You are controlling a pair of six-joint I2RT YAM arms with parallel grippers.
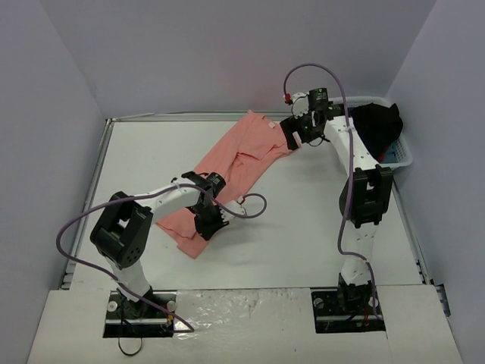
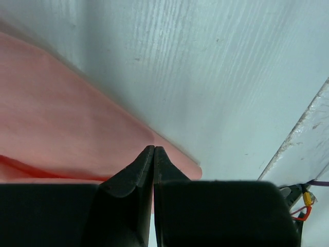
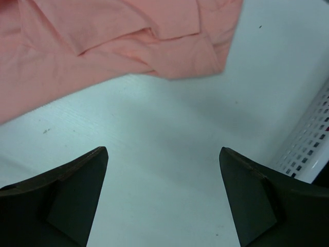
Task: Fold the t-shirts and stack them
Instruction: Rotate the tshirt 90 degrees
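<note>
One salmon-pink t-shirt (image 1: 231,171) is found spread diagonally across the white desk (image 1: 303,235), unfolded and creased at its middle. Its lower end lies near the left arm and its upper end reaches toward the far edge.

The left claw (image 2: 154,148) is lowered at the near-right edge of the shirt, close to its lower corner. Its fingers are seen pressed together at the tips, directly over the hem. It cannot be told whether cloth is caught between them.

The right claw (image 3: 163,149) is held over bare desk just beside the shirt's upper end, apart from the cloth. Its fingers are spread wide and nothing is held between them.

A white plastic basket (image 1: 403,158) is noted at the desk's right side, with a dark garment (image 1: 379,125) piled in it.
</note>
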